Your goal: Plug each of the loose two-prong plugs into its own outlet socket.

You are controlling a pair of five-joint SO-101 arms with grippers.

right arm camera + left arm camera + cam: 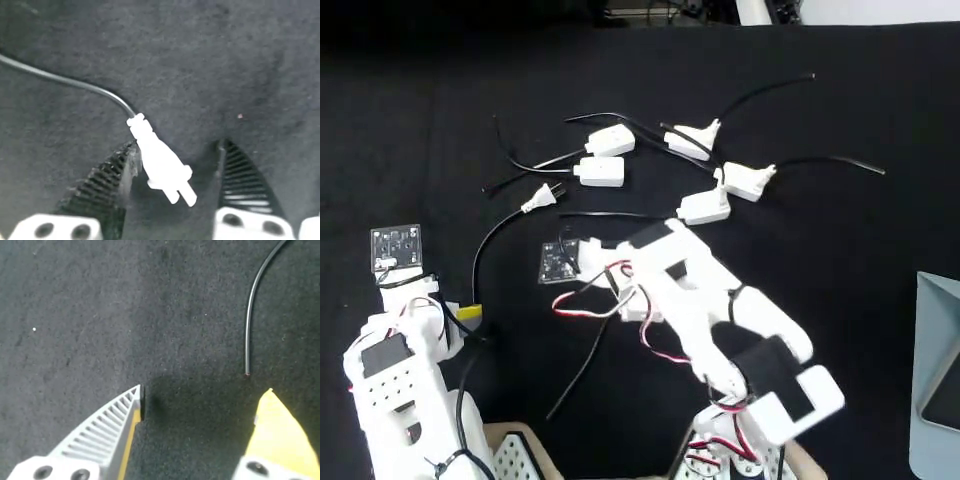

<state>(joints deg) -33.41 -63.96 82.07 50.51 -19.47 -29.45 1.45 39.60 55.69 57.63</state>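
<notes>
A white two-prong plug on a black cable lies on the black cloth between the black fingers of my right gripper, which is open and not touching it. From above, a loose white plug lies just beyond the front end of the right arm. Several white outlet sockets with black cables are spread behind it. My left gripper hangs open over bare cloth at the near left, its yellow finger beside a cable's loose end.
Black cables trail across the back of the table from the sockets. A grey tray stands at the right edge. Red and white wires hang off the right arm over the cloth.
</notes>
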